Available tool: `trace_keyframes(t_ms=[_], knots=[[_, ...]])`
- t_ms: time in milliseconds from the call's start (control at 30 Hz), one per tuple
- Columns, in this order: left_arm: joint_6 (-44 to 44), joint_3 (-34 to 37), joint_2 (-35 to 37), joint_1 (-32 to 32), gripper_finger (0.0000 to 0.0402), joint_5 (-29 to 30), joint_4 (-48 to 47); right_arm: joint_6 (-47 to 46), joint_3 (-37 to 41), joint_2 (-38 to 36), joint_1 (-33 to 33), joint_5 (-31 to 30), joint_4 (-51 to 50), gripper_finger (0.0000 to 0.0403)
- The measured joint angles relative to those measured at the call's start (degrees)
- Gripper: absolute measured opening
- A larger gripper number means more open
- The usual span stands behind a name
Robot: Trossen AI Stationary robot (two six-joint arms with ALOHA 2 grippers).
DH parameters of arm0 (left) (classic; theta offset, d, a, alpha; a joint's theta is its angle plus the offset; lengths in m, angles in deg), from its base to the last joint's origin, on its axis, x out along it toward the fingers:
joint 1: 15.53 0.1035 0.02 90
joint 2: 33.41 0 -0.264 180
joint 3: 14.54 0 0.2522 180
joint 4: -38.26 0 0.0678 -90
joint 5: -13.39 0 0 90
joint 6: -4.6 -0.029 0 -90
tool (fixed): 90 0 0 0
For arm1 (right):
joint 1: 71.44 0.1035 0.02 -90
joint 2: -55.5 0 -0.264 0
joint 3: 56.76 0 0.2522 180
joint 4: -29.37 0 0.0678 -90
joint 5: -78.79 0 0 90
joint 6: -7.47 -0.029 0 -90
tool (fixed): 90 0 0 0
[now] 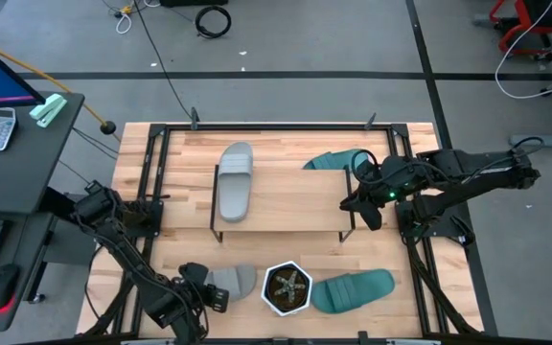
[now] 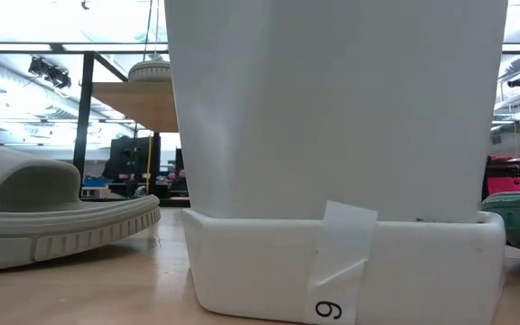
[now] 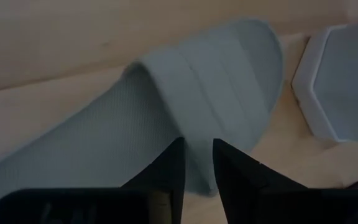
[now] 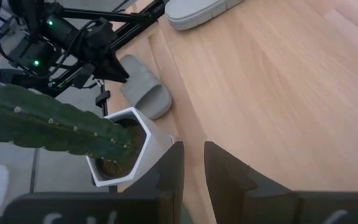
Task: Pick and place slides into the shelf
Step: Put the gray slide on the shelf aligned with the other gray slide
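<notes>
High view showed one grey slide (image 1: 235, 179) atop the shelf (image 1: 286, 206), the left gripper (image 1: 214, 296) at another grey slide (image 1: 235, 280) beside the potted plant (image 1: 287, 287). Low view was mostly blocked by that white pot (image 2: 332, 181). Wrist views showed both grippers' jaws nearly together, gripping nothing, the right gripper (image 4: 192, 165) above the shelf.

1. You see the shelf (image 1: 286, 196) at the middle of the table (image 1: 175, 254), with one slide (image 1: 235, 179) lying on its left part.
2. A second slide (image 1: 333, 160) lies at the shelf's far right edge, partly hidden.
3. The potted plant (image 1: 287, 288) stands near you, in front of the shelf.
4. A third slide (image 1: 235, 279) lies just left of the plant, with the left gripper (image 1: 211, 292) at it.
5. A fourth slide (image 1: 353, 290) lies just right of the plant.
6. The right gripper (image 1: 372, 218) is at the shelf's right end.
</notes>
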Motion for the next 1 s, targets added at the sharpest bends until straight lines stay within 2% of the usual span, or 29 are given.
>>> trace_keyframes(t_ms=[267, 567, 733, 1000], knots=[[-0.75, 0.0, -0.11, 0.57, 0.0134, 2.13, -0.04, -1.49, 0.0, 0.0, 0.0, -0.11, 1.19, 0.0069], [-0.94, 0.08, -4.62, 1.09, 0.0171, 1.89, 4.37, -2.55, 0.0, 0.02, 0.0, -0.83, 2.59, 0.0069], [-0.88, 0.09, -4.55, 1.09, 0.0172, 1.69, 4.57, -2.79, 0.0, 0.02, -0.02, -0.82, 2.66, 0.0069], [-0.92, 0.07, -4.09, 0.86, 0.0147, 1.67, 5.01, -2.69, 0.0, 0.02, -0.02, -1.49, 2.74, 0.0069]])
